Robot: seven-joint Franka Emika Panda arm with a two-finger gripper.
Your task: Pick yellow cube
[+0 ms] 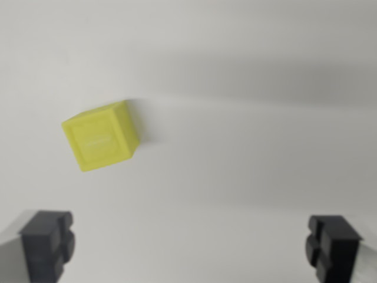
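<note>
A yellow cube [101,136] lies on a pale white surface, in the wrist view's left half, turned slightly askew. My gripper [189,246] is open, with one dark finger [47,243] at the lower left and the other at the lower right. The cube sits beyond the fingertips, above and a little to the right of the left finger, outside the gap. Nothing is between the fingers.
The white surface [253,159] fills the whole view. A broad soft shadow [265,76] runs across its upper right part.
</note>
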